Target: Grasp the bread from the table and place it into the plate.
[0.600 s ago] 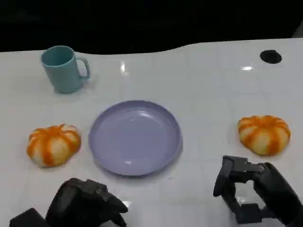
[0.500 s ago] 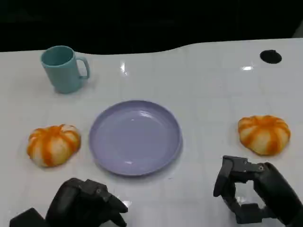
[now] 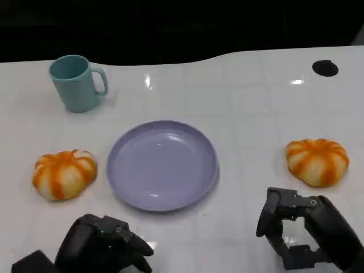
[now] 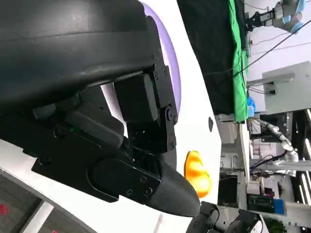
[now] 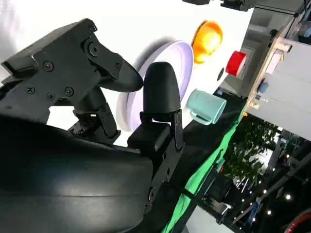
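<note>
A white table (image 3: 256, 102) seen from above, with a lilac plate (image 3: 162, 165) at its centre, holding nothing. Two orange-and-white striped bread rolls lie on the table, well apart from each other: the left bread (image 3: 63, 173) sits just beside the plate's left rim, not touching it, and the right bread (image 3: 317, 161) lies farther off to the plate's right. A teal mug (image 3: 75, 83) stands upright beyond the plate toward the far left, and a small black disc (image 3: 325, 68) sits near the far right edge. At the near edge, the left hand (image 3: 105, 245) hovers low in front of the plate, nearer than the left bread; its fingers look curled inward with nothing between them. The right hand (image 3: 304, 236) waits near the right bread, on its near side, not touching it, with the fingers nearly closed and empty; the right wrist view shows the thumb and finger tips close together. By the look of it, the task has barely begun: neither bread is grasped, lifted or moved to the plate, so reaching, gripping, carrying and releasing all remain.
</note>
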Robot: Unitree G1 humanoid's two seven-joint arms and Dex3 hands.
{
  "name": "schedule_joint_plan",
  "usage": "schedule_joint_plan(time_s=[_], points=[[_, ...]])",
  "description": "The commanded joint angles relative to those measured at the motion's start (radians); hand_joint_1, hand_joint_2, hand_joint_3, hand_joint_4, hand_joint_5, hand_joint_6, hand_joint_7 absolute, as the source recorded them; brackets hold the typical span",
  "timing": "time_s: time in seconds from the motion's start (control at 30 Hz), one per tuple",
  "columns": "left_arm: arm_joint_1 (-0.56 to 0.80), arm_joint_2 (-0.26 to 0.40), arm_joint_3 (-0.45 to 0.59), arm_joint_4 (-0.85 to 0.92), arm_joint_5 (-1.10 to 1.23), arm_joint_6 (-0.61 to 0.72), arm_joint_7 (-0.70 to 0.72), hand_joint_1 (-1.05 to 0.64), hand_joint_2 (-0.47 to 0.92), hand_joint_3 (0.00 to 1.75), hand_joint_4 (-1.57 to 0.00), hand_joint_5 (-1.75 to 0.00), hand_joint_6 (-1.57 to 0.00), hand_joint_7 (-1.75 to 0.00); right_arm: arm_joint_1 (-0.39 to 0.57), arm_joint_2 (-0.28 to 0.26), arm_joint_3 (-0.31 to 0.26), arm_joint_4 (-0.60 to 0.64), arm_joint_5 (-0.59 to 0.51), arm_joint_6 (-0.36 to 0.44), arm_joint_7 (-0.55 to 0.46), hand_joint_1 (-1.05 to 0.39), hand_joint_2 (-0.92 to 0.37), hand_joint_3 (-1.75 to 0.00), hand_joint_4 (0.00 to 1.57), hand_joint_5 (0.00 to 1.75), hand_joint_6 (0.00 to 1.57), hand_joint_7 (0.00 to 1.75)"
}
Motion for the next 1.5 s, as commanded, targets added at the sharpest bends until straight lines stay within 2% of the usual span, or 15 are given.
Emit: schedule_joint_plan(time_s=[0.03, 0.2, 0.27, 0.43, 0.5, 0.63, 0.73, 0.83, 0.9, 0.97, 1.13, 1.2, 1.33, 1.5], points=[[-0.004, 0.017, 0.007, 0.01, -0.006, -0.012, -0.001, -1.05, 0.92, 0.0, -1.42, -0.7, -1.57, -0.25, -0.004, -0.01, -0.007, 0.001, 0.003, -0.008, -0.001, -0.16, -0.46, -1.22, 0.81, 1.75, 0.75, 1.42], [-0.007, 0.016, 0.009, 0.015, -0.014, -0.014, -0.007, -1.05, 0.91, 0.0, -1.41, -0.7, -1.57, -0.24, -0.005, -0.007, -0.01, 0.004, -0.003, -0.013, -0.01, -0.15, -0.46, -1.21, 0.81, 1.74, 0.75, 1.41], [-0.008, 0.017, 0.009, 0.017, -0.01, -0.017, -0.004, -1.05, 0.91, 0.0, -1.41, -0.7, -1.57, -0.24, -0.004, -0.002, -0.013, 0.003, 0.007, -0.009, -0.012, -0.16, -0.52, -1.13, 0.8, 1.69, 0.76, 1.33], [-0.009, 0.017, 0.009, 0.019, -0.007, -0.018, -0.001, -1.05, 0.92, 0.0, -1.42, -0.7, -1.57, -0.24, -0.002, 0.006, -0.02, -0.011, 0.048, 0.013, 0.0, -0.15, -0.67, -0.82, 0.71, 1.32, 0.76, 0.91], [-0.01, 0.018, 0.009, 0.018, -0.007, -0.012, -0.002, -1.05, 0.92, 0.0, -1.42, -0.7, -1.57, -0.24, -0.013, 0.0, -0.033, -0.008, 0.028, 0.004, -0.024, -0.14, -0.7, -0.69, 0.66, 1.24, 0.71, 0.81], [-0.011, 0.016, 0.009, 0.02, -0.007, -0.011, 0.0, -1.05, 0.91, 0.0, -1.42, -0.71, -1.57, -0.25, -0.039, -0.017, -0.058, 0.014, -0.039, -0.027, -0.076, -0.15, -0.75, -0.52, 0.57, 1.13, 0.69, 0.61], [-0.011, 0.014, 0.01, 0.021, -0.013, -0.011, -0.003, -1.05, 0.91, 0.0, -1.42, -0.71, -1.57, -0.25, -0.066, -0.046, -0.076, 0.026, -0.155, -0.053, -0.158, -0.18, -0.74, -0.51, 0.54, 1.01, 0.69, 0.48], [-0.011, 0.013, 0.01, 0.023, -0.014, -0.012, -0.004, -1.05, 0.91, 0.0, -1.42, -0.71, -1.57, -0.24, -0.086, -0.077, -0.085, 0.021, -0.266, -0.042, -0.234, -0.29, -0.73, -0.47, 0.51, 0.85, 0.69, 0.3], [-0.011, 0.013, 0.01, 0.024, -0.011, -0.013, -0.003, -1.05, 0.91, 0.0, -1.42, -0.71, -1.57, -0.24, -0.098, -0.095, -0.088, 0.016, -0.326, -0.035, -0.279, -0.34, -0.77, -0.38, 0.45, 0.77, 0.64, 0.18], [-0.011, 0.014, 0.01, 0.023, -0.011, -0.009, -0.003, -1.05, 0.91, 0.0, -1.42, -0.71, -1.57, -0.25, -0.11, -0.112, -0.09, 0.013, -0.383, -0.03, -0.328, -0.36, -0.85, -0.2, 0.39, 0.74, 0.62, 0.09], [-0.011, 0.013, 0.008, 0.02, -0.007, -0.008, -0.001, -1.05, 0.91, 0.0, -1.42, -0.71, -1.57, -0.25, -0.128, -0.176, -0.08, -0.036, -0.586, 0.035, -0.457, -0.43, -0.91, -0.07, 0.28, 0.62, 0.59, 0.03], [-0.013, 0.012, 0.007, 0.023, -0.009, -0.009, -0.002, -1.05, 0.91, 0.0, -1.42, -0.71, -1.57, -0.25, -0.134, -0.204, -0.074, -0.068, -0.672, 0.092, -0.493, -0.47, -0.9, -0.05, 0.25, 0.6, 0.57, 0.02], [-0.015, 0.011, 0.007, 0.026, -0.003, -0.012, 0.003, -1.05, 0.91, 0.0, -1.42, -0.71, -1.57, -0.25, -0.137, -0.24, -0.06, -0.139, -0.794, 0.234, -0.506, -0.52, -0.89, -0.03, 0.15, 0.57, 0.5, 0.0], [-0.015, 0.012, 0.006, 0.026, -0.005, -0.009, 0.001, -1.05, 0.91, 0.0, -1.42, -0.71, -1.57, -0.25, -0.137, -0.265, -0.026, -0.216, -0.882, 0.381, -0.473, -0.53, -0.91, 0.0, 0.01, 0.66, 0.41, 0.0]])
